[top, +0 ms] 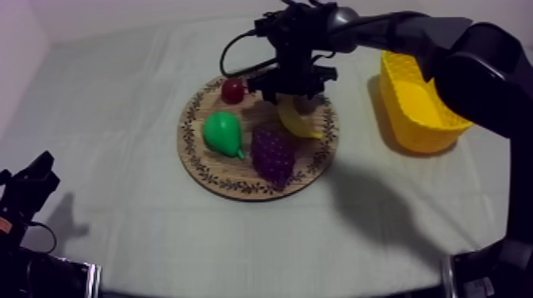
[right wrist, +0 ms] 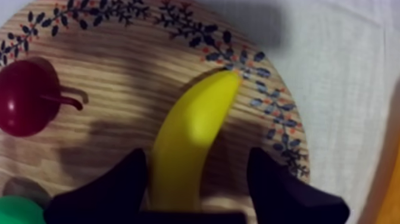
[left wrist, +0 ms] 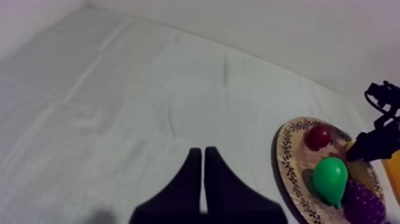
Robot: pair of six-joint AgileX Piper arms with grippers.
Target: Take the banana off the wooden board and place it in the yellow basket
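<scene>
**One squeeze away: right gripper (right wrist: 199, 158) straddles banana (right wrist: 190, 119) on the board (right wrist: 119, 71)**

Two black fingers stand spread wide with the banana's thick end between them. They grasp nothing yet. One finger sits just beside the peel, and the other is apart from it, with bare wood showing between. From above, the banana lies at about two o'clock on the round board, curving down toward four. The small red fruit (top: 232, 91) is at eleven, the pear (top: 222, 133) at nine and the grapes (top: 274, 154) at six, near the banana's lower end. The yellow basket (top: 416, 127) waits off the board at three o'clock.

The grasp looks off-centre. A slight shift away from the open side should let both pads meet the peel together, so the smooth, curved toy does not roll or squirt out. The jaws should probably close across the thick section. A straight lift should then clear the grapes and the red fruit before the carry toward three o'clock.

The left gripper (left wrist: 202, 152) is clenched on nothing, its fingers together as a wedge over bare cloth (top: 119, 95) at the board's eight o'clock. The grey-white cloth is creased but lies flat, and a plain pale wall (top: 24, 32) rises behind the table at twelve.
</scene>
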